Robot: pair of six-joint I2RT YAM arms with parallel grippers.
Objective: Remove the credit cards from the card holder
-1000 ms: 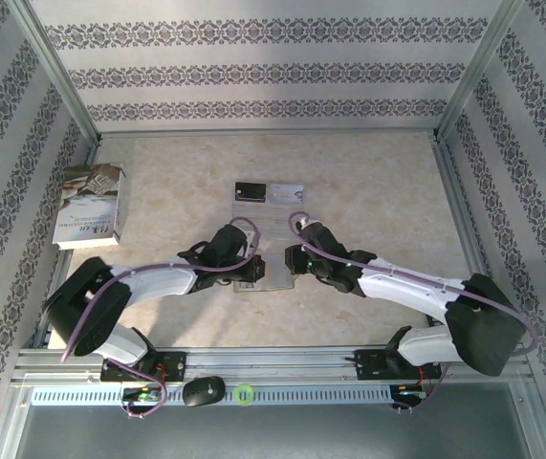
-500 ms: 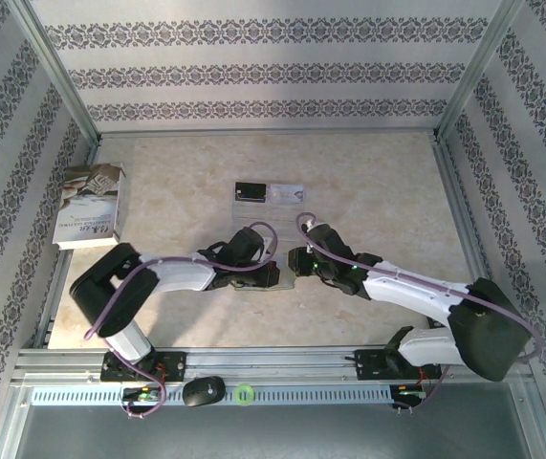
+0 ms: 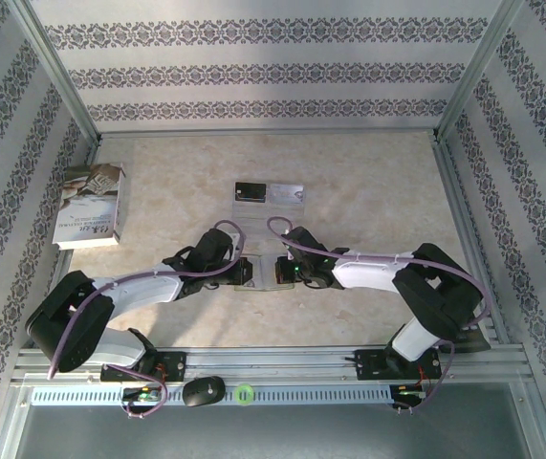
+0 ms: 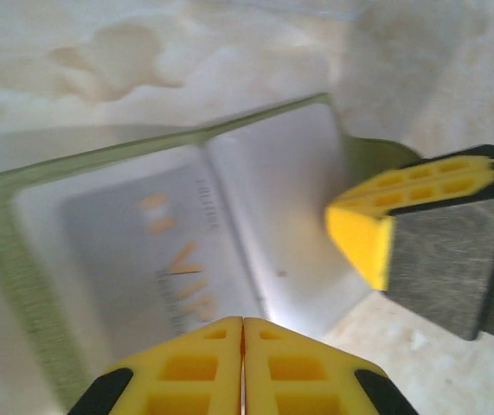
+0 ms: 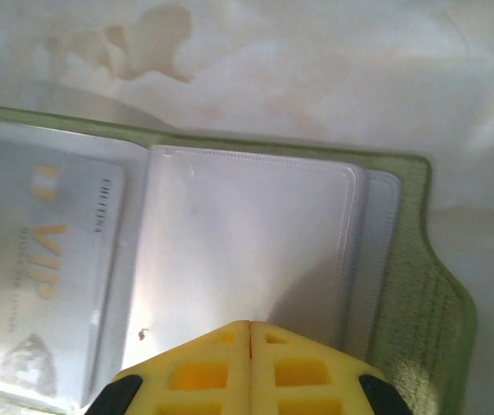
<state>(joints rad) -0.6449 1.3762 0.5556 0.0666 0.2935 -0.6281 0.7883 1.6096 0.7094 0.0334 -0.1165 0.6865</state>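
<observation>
The card holder (image 3: 261,272) lies open on the counter (image 3: 378,182), near its front edge and between the two arms, yellow-green rim around pale clear pockets. One pocket holds a silvery card (image 5: 43,259) with gold "VIP" lettering, and the pocket beside it looks bare. The left claw (image 4: 244,333) is clenched, its yellow fingertips pressed together just over the holder's near edge. I cannot tell whether they pinch a thin layer. The right claw (image 5: 249,335) is clenched too, tips meeting above the bare pocket, and one of its yellow fingers (image 4: 368,238) shows in the left wrist view at the holder's far side. Further back on the counter a black card (image 3: 251,192) and a pale card (image 3: 287,192) lie side by side, well apart from the holder. A book (image 3: 89,206) rests at the left edge.
</observation>
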